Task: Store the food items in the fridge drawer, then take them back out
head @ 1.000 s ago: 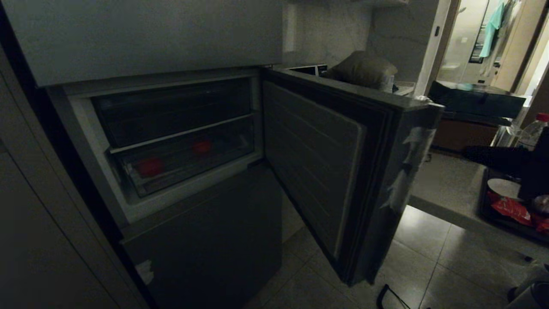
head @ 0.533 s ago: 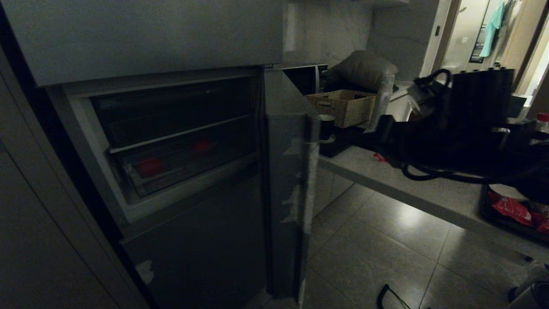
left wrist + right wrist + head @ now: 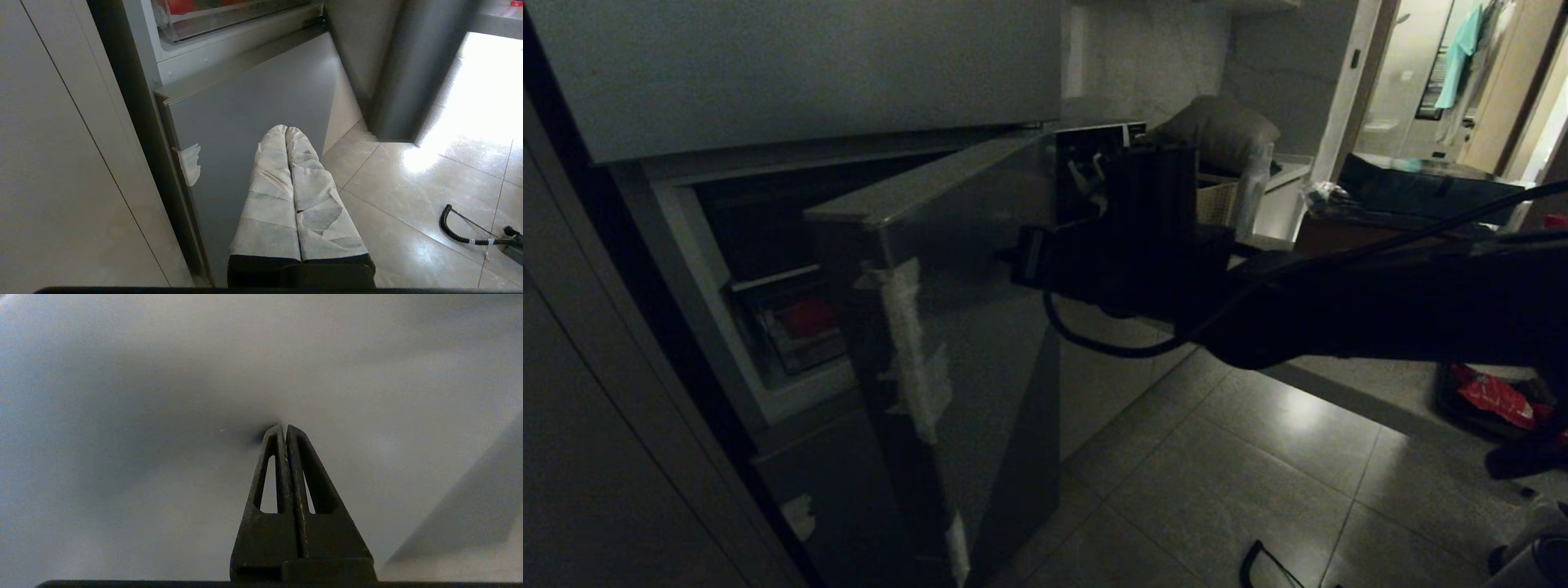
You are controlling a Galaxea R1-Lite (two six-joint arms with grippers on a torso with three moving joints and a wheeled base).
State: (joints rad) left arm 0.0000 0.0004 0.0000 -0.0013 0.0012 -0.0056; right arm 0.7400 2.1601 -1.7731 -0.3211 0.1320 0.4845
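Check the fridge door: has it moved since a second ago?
Yes. The fridge door has swung toward closed, now covering most of the fridge drawer, pushed by the shut right gripper.

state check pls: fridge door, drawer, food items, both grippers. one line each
fridge door: partly swung shut, not latched; gap left on its open side.
fridge drawer: pushed in, mostly hidden behind the door.
food items: one red piece visible inside the drawer; the second is hidden by the door.
right gripper: shut, empty, tips against the door's outer face.
left gripper: shut, empty, parked low in front of the lower fridge panel.
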